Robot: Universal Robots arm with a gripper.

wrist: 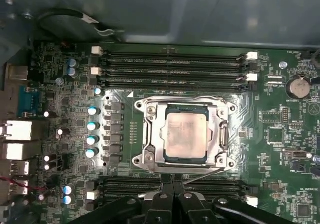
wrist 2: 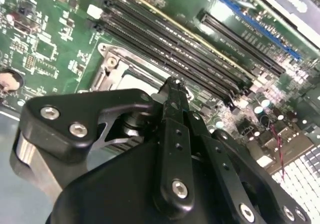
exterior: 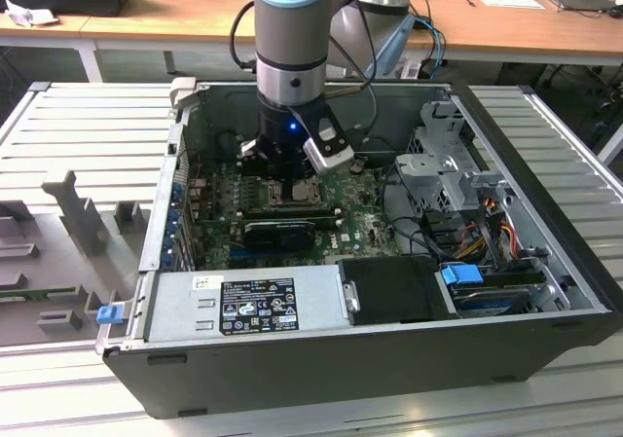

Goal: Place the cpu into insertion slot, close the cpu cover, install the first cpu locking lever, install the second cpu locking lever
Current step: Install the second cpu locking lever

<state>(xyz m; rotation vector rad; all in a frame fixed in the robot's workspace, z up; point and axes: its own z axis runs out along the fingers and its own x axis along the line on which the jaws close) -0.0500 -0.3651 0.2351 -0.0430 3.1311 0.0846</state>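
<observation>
- One claw (wrist: 173,181) low over the board (wrist: 280,134), fingertips pressed together — clenched, nothing visibly between them.
- Just past the tips — the slot (wrist: 186,134), cover (wrist: 150,134) lying flat.
- Cpu (wrist: 186,132) seated inside, pale face showing through the cover's window.
- Beyond that, four long memory slots (wrist: 172,67) run crosswise, then the case wall (wrist: 200,14).

Your grey, blue-ringed arm (exterior: 292,28) hangs upright inside the open black computer case (exterior: 370,359), its black gripper (wrist: 174,181) with jaws pressed together, holding nothing.
</observation>
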